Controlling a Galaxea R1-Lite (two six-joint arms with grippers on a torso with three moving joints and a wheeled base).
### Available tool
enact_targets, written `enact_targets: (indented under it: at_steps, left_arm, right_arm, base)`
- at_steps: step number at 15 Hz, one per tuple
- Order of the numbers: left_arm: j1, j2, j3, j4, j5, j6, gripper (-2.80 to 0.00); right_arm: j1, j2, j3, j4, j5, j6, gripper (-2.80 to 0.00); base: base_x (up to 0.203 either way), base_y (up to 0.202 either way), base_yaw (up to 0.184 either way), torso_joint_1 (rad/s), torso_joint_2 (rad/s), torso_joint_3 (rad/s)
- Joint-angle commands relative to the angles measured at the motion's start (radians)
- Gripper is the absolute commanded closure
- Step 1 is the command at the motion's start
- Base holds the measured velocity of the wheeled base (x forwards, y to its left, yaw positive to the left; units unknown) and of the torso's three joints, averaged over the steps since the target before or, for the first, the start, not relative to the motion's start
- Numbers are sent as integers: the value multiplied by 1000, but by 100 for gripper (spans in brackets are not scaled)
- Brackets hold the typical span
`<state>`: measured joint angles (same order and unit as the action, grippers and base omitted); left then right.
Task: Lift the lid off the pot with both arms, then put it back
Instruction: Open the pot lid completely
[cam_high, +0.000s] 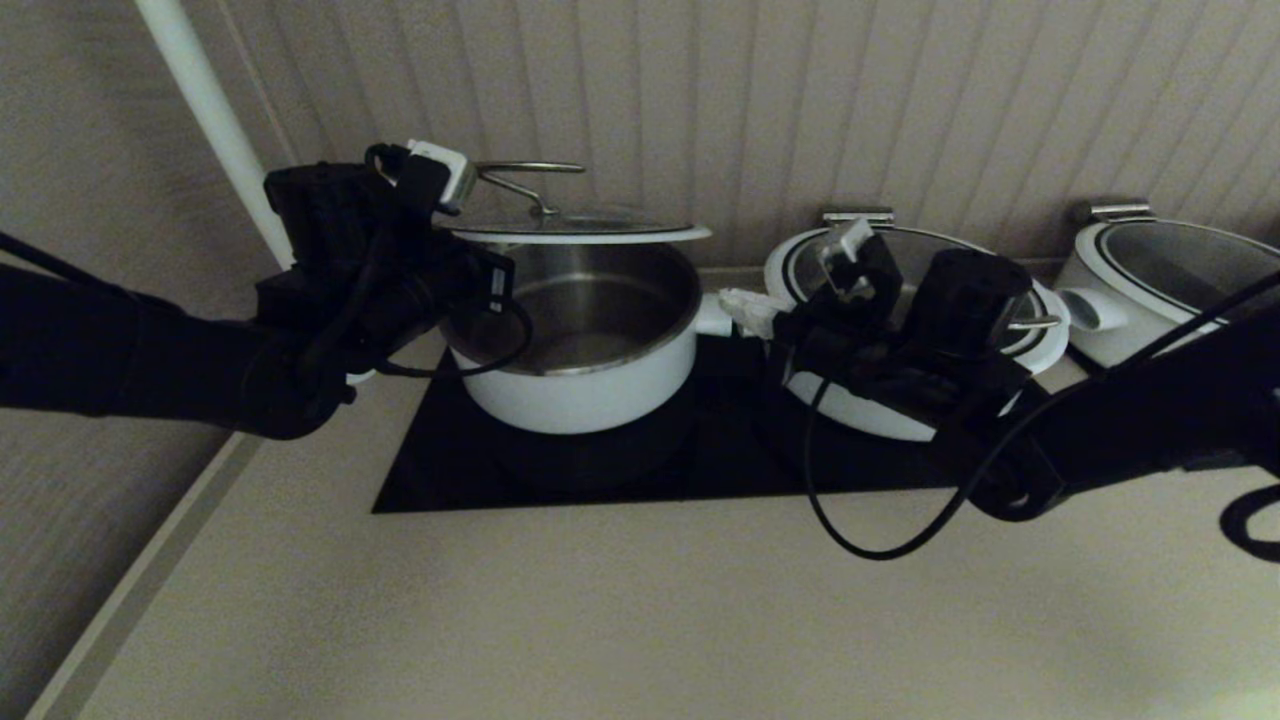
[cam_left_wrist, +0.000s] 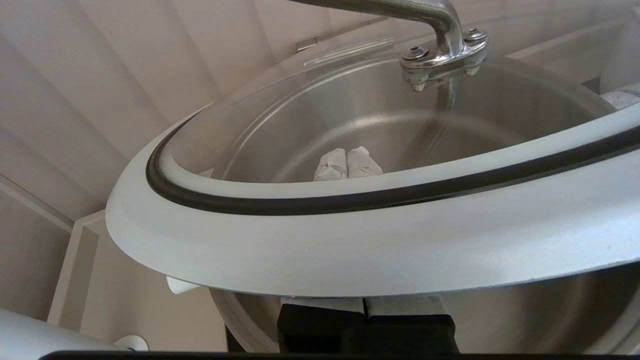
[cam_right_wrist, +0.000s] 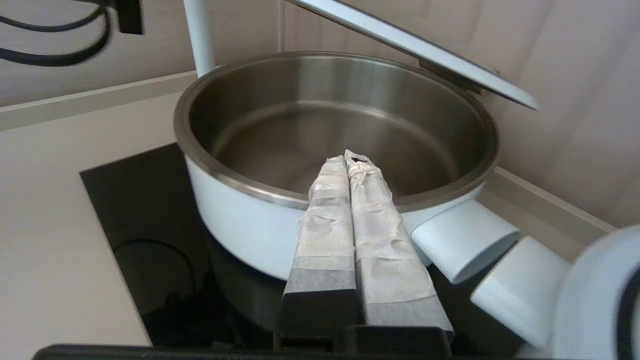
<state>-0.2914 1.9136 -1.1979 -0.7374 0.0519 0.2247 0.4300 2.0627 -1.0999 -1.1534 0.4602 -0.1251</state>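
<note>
1. The pot stands on the black hob set into the worktop, near the worktop's back edge by the ribbed wall. Its steel inside is bare.
2. The lid is off the pot, held in the air just above its rim and tilted, its steel bar handle upward.
3. The left gripper is at the pot's left side, towards the worktop's left edge. Its fingers are shut together under the lid, which rests on them; in the left wrist view the rim sits directly over the black fingers.
4. The right gripper reaches from the right, beside the pot's stub handle. Its white-taped fingers are pressed together, holding nothing, their tips over the pot's rim. They are not touching the lid.
5. A second white pot with its lid on sits just right of the pot, partly behind the right arm, and a third stands towards the worktop's back right corner.
</note>
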Motion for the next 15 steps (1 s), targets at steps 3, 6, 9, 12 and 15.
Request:
enact_targets:
  at_steps: [3, 6, 9, 12, 15]
  left_arm:
    - [0, -3, 0, -5, 1, -10, 0]
    - [0, -4, 0, -5, 2, -11, 0]
    - [0, -7, 0, -5, 2, -11, 0]
    - [0, -5, 0, -5, 2, -11, 0]
    - [0, -5, 0, -5, 3, -11, 0]
  right_arm:
    - [-19, -77, 69, -6, 0, -23, 0]
    - [-31, -117, 83, -3, -14, -27, 0]
    - [-32, -170, 120, 4, -76, -27, 0]
    - [-34, -224, 179, 5, -91, -27, 0]
    - [-34, -274, 247, 6, -152, -29, 0]
  base:
    - [0, 0, 0, 0, 0, 0]
    - [0, 0, 0, 0, 0, 0]
    - [0, 0, 0, 0, 0, 0]
    - [0, 0, 0, 0, 0, 0]
    - [0, 0, 0, 0, 0, 0]
